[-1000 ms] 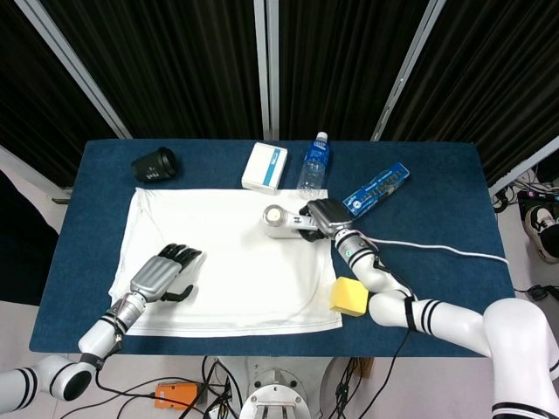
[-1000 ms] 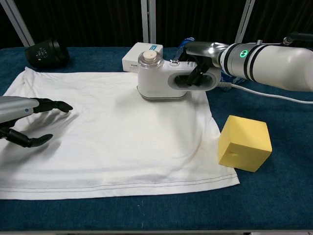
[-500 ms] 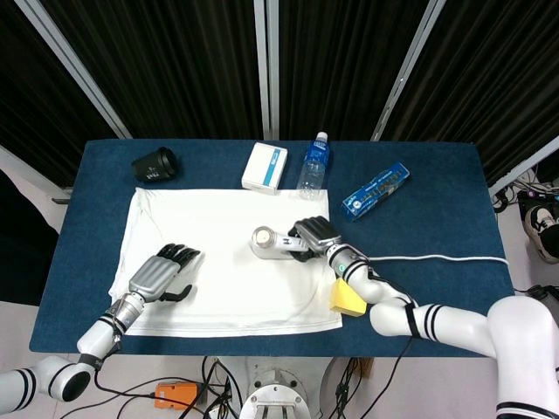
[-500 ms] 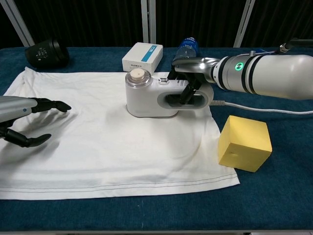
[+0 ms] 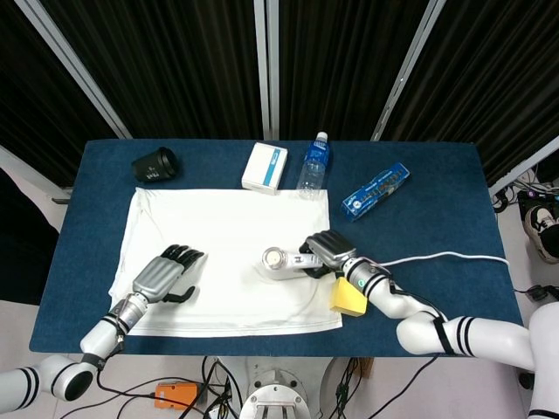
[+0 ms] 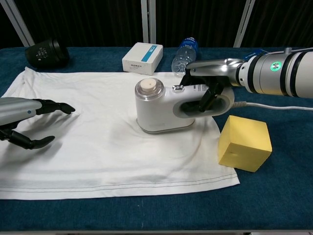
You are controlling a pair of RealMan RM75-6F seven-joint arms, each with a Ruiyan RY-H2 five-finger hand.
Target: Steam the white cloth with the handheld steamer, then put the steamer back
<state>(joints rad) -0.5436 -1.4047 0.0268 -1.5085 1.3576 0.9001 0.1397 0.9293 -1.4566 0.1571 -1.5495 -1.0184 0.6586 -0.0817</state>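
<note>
Steamer (image 6: pixel 159 108) sits mid-frame on the white cloth (image 6: pixel 98 147), right hand (image 6: pixel 209 84) clamped through its handle in chest view; only head view shows left hand (image 5: pixel 166 272) wholly, fingers apart

We see the left hand (image 6: pixel 24 120) cut off at the chest view's left edge. The right hand (image 6: pixel 210 83) covers part of the steamer (image 6: pixel 161 110) handle. Labels on the white box (image 5: pixel 265 167) and blue packet (image 5: pixel 376 190) are too small to read.
</note>
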